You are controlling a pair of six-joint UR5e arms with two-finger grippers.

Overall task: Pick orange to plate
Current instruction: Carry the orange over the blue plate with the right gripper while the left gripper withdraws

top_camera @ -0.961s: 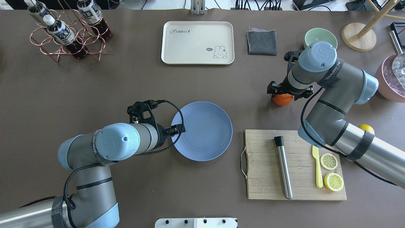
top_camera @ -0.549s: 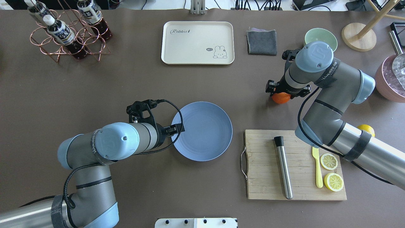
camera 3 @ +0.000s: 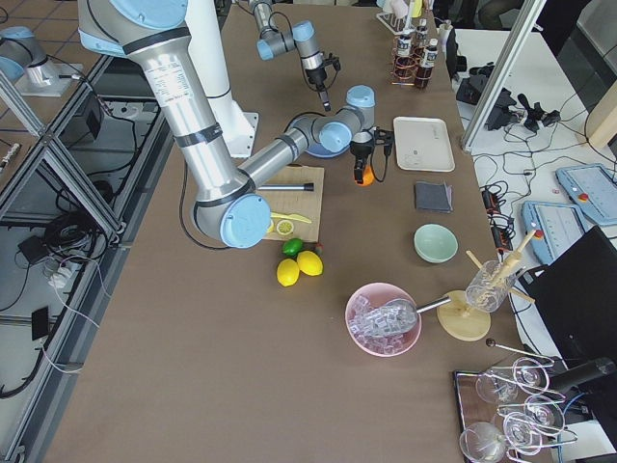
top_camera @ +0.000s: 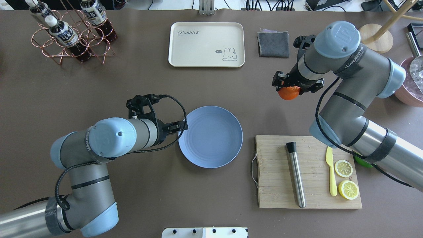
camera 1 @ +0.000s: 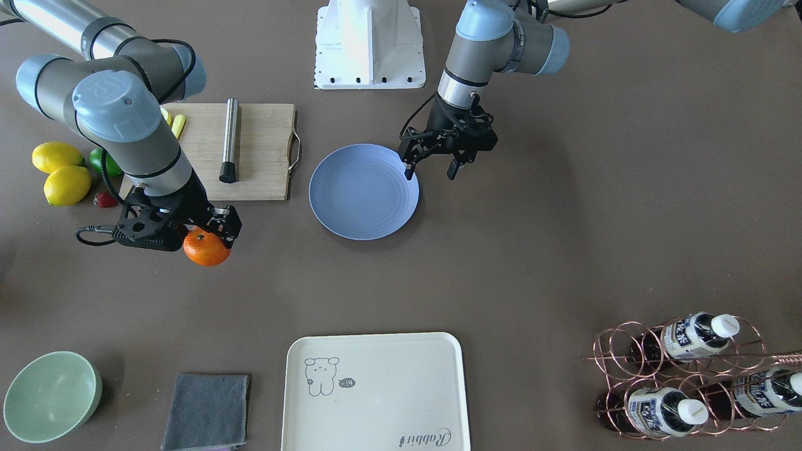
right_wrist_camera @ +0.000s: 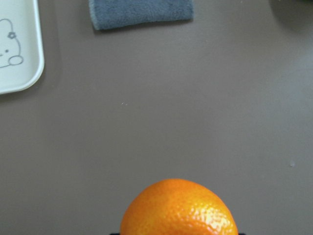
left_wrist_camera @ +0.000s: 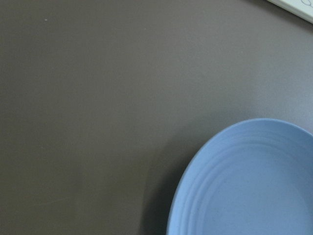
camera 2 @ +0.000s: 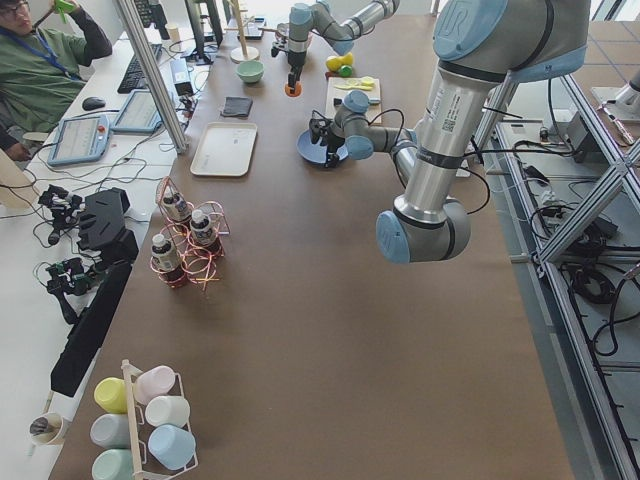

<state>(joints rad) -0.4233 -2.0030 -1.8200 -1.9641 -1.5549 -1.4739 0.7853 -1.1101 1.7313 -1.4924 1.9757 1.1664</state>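
Observation:
The orange [top_camera: 287,95] hangs off the table with my right gripper [top_camera: 290,88] shut on it, to the right of and beyond the plate. In the front-facing view the orange [camera 1: 205,248] pokes out under the right gripper [camera 1: 191,233]. The right wrist view shows the orange [right_wrist_camera: 178,209] at the bottom edge above bare table. The light-blue plate [top_camera: 214,138] lies empty at the table's middle, and the left wrist view catches the plate [left_wrist_camera: 254,186]. My left gripper [camera 1: 430,169] hovers open over the plate's left rim, nothing between its fingers.
A cream tray [top_camera: 206,44] and a grey cloth [top_camera: 273,43] lie at the far side. A wooden board [top_camera: 277,178] with a metal rod, yellow knife and lemon slices sits right of the plate. Bottle rack [top_camera: 71,33] far left; lemons [camera 1: 59,169]; mint bowl [camera 1: 50,394].
My right gripper has carried the orange up and a little left, away from the board. The left arm has drawn back slightly to the left of the plate.

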